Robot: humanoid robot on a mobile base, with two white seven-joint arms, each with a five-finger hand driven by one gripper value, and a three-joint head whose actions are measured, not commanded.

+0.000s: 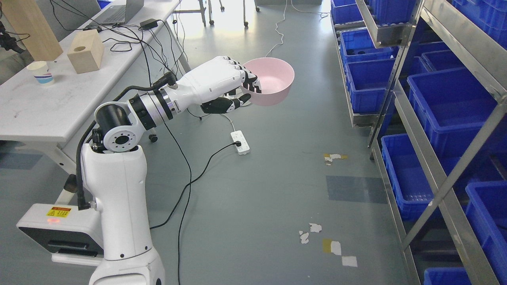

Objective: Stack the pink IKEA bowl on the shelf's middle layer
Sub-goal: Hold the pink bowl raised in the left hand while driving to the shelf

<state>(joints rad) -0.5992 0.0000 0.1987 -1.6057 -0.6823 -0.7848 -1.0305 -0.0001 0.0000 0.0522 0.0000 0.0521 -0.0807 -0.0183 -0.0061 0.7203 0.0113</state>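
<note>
A pink bowl [272, 85] hangs in the air over the grey floor, mouth up and slightly tilted. My left hand [241, 89] is shut on its near-left rim, fingers over the edge and thumb underneath. The white left arm [119, 166] rises from the lower left. A metal shelf rack [443, 130] stands along the right side, well apart from the bowl, its layers filled with blue bins [451, 107]. No other bowl shows on the shelf. The right arm is out of the picture.
A white table [59, 99] at the left carries a wooden block [85, 51], a paper cup [40, 73], a laptop and cables. A white power strip [240, 142] and black cords lie on the floor below the bowl. Torn tape marks dot the floor.
</note>
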